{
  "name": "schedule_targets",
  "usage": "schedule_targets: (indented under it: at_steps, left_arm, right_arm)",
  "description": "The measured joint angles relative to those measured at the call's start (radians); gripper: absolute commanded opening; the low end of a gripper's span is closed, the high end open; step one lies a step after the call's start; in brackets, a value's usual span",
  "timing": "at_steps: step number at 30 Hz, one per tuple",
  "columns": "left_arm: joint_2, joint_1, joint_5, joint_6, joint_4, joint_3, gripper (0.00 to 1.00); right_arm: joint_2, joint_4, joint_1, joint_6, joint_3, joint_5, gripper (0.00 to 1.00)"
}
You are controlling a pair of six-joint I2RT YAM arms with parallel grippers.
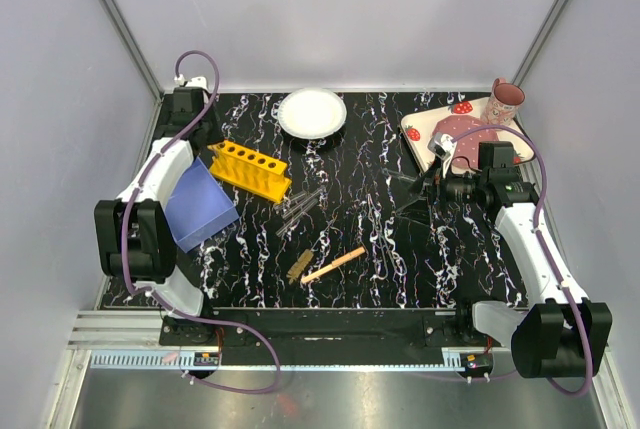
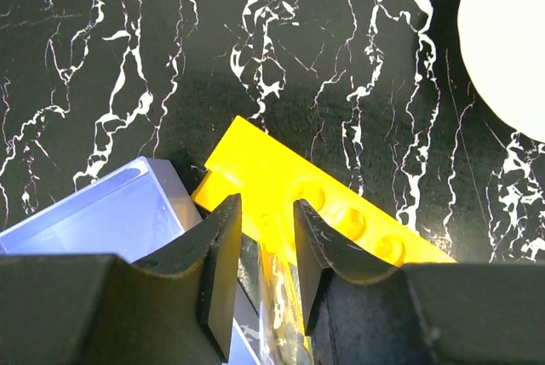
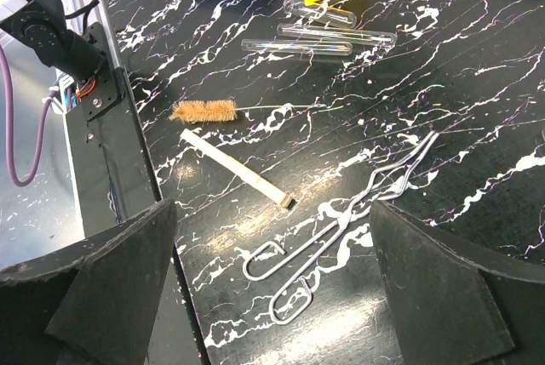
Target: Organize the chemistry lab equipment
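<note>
Progress: barely begun, by my read. The rack [image 1: 250, 171] holes look empty except for one tube in the end hole, and nothing else is sorted.
Tubes: three tubes [image 3: 319, 33] lie flat and loose mid-desk, just off the rack's near end.
Brush, stick: the brush [image 3: 204, 111] and stick [image 3: 237, 169] lie flat near each other, not touching.
Tongs: the tongs [image 3: 341, 214] lie flat, right of the stick.
Left pincer: the left pincer [image 2: 264, 212] is over the rack's end, next to the bin [image 1: 198, 206]. Jaws are nearly together with a glassy glint in the gap; cannot tell if it grips anything.
Right pincer: the right pincer [image 3: 272, 212] has jaws wide apart and empty, hovering above the tongs.
Left to do: every loose piece probably needs to go to the rack or bin.
Edges: brush and stick sit close to the front edge of the desk [image 1: 380, 249]; the bin is just beside the rack.
Room: open desk between tubes and tongs. The plate [image 1: 312, 112] and the tray [image 1: 415, 134] with its cup [image 1: 505, 99] sit at the back, well apart from the loose pieces.
</note>
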Motion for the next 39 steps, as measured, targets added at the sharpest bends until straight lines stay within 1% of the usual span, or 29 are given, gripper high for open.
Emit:
schedule_targets:
  at_steps: [3,6,7,9,10,13,14,16,23,26,30,33,35,39]
  left_arm:
    - [-0.005,-0.001,0.0,0.0,-0.002,-0.016,0.4]
    - [-0.021,-0.002,0.0,-0.004,-0.004,-0.03,0.47]
    - [-0.029,-0.002,0.0,-0.008,-0.008,-0.033,0.55]
    - [-0.051,-0.002,0.001,-0.01,-0.012,-0.034,0.62]
    - [-0.063,-0.002,0.0,-0.011,-0.016,-0.034,0.7]
    - [-0.118,-0.002,-0.002,-0.023,-0.019,-0.034,0.83]
    - [-0.141,-0.002,-0.003,-0.027,-0.02,-0.034,0.91]
    - [-0.182,-0.002,-0.004,-0.029,-0.029,-0.034,0.98]
    - [-0.357,0.0,-0.013,-0.037,-0.078,-0.05,0.99]
    - [-0.486,0.012,-0.004,-0.041,-0.087,-0.122,0.99]
    - [-0.64,0.041,0.04,-0.058,-0.117,-0.235,0.99]
    - [-0.735,0.049,0.128,-0.082,-0.135,-0.332,0.99]
    - [-0.785,0.049,0.214,-0.108,-0.148,-0.398,0.99]
    - [-0.835,0.049,0.357,-0.156,-0.172,-0.491,0.99]
  right_arm:
    - [0.0,0.0,0.0,0.0,0.0,0.0,1.0]
    - [0.0,-0.002,-0.016,-0.004,0.0,-0.002,1.0]
    - [0.0,-0.003,-0.024,-0.005,0.0,-0.002,1.0]
    - [0.0,-0.003,-0.033,-0.008,0.0,-0.002,1.0]
    - [0.0,-0.004,-0.035,-0.009,0.0,-0.002,1.0]
    - [0.0,-0.008,-0.04,-0.015,0.0,-0.003,1.0]
    - [0.0,-0.009,-0.04,-0.018,0.0,-0.003,1.0]
    - [0.0,-0.011,-0.042,-0.024,0.0,-0.003,1.0]
    - [-0.001,-0.043,-0.045,-0.067,-0.002,0.005,1.0]
    - [0.011,-0.115,-0.045,-0.119,0.025,0.035,1.0]
    - [0.089,-0.23,-0.045,-0.191,0.155,0.127,1.0]
    - [0.183,-0.294,-0.045,-0.224,0.281,0.223,0.99]
    - [0.256,-0.33,-0.045,-0.235,0.357,0.289,0.99]
    - [0.392,-0.376,-0.035,-0.235,0.454,0.418,0.97]
